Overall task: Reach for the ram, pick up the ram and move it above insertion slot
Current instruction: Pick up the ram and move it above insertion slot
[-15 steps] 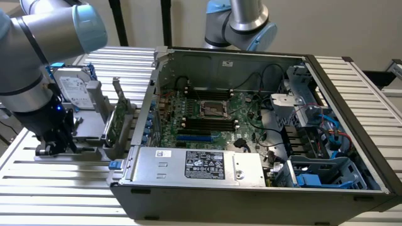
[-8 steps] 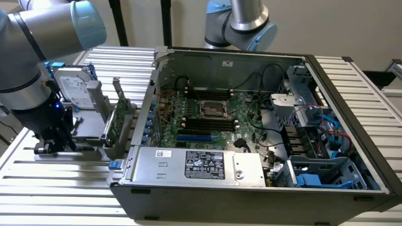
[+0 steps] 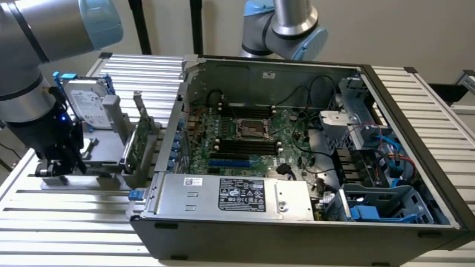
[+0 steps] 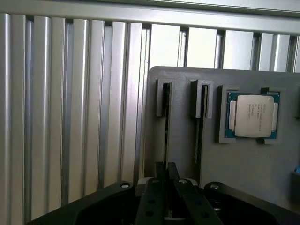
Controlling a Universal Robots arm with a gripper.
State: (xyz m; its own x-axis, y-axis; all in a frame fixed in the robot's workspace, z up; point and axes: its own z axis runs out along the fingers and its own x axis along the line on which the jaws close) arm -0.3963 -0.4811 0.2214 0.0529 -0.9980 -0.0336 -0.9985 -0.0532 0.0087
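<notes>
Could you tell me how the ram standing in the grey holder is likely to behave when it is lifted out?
The ram shows as a thin edge in its slot, so it is probably light and could flex or crack if twisted. Standing on edge in the grey holder, it would likely tip if released outside a slot.

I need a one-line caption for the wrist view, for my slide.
End effector lined up over a slot of the gray holder, beside a seated processor chip.
</notes>
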